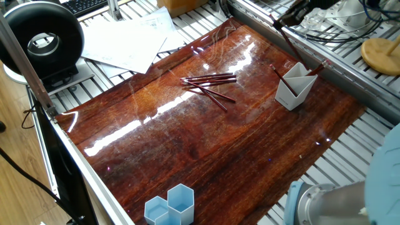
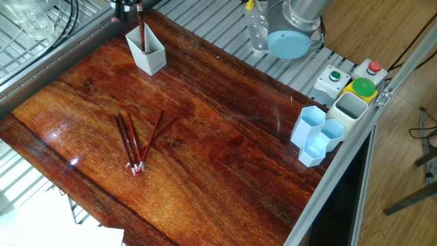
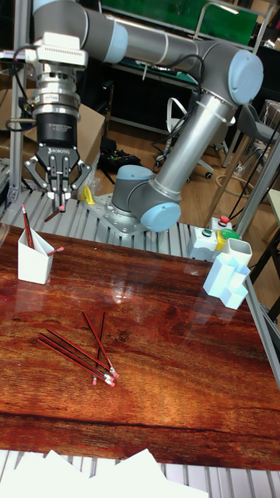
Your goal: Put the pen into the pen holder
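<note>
The white pen holder stands near the table's far edge with two red pens leaning in it. My gripper hangs above and just behind the holder. Its fingers meet at the tips and appear shut on a thin red pen, which slants down toward the holder. In the other fixed view only the gripper's tip shows at the top edge. Several loose red pens lie on the wooden tabletop, apart from the holder.
Light blue hexagonal cups stand at the table's edge beside a button box. Paper sheets and a black ring-shaped device lie beyond the table. The arm's base is bolted to the slatted frame.
</note>
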Motion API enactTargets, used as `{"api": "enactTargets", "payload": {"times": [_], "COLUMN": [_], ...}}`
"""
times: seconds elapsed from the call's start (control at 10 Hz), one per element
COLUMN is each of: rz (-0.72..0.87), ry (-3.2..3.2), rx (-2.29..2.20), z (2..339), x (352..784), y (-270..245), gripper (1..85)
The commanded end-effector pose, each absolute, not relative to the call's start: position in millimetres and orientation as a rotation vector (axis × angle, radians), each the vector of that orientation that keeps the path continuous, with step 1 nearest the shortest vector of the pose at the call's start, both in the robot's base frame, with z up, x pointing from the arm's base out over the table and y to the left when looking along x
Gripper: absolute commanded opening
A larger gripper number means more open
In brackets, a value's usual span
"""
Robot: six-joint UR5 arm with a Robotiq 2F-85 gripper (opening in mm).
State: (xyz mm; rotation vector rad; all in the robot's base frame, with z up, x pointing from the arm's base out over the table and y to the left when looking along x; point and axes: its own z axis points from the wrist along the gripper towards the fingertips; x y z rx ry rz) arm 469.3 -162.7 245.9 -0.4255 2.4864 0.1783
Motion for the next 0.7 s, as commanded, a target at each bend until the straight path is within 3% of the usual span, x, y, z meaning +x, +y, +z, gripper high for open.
{"api": "enactTargets", "payload": {"times": [0.0,0.6], "rz": [0.18,0.21], "ry": [2.436,2.405], "rx": [-0.41,-0.414], "z": [234.7,222.3], "x": [462.2,456.4], "y": [-164.4,-170.2], "gripper": [1.0,1.0]}}
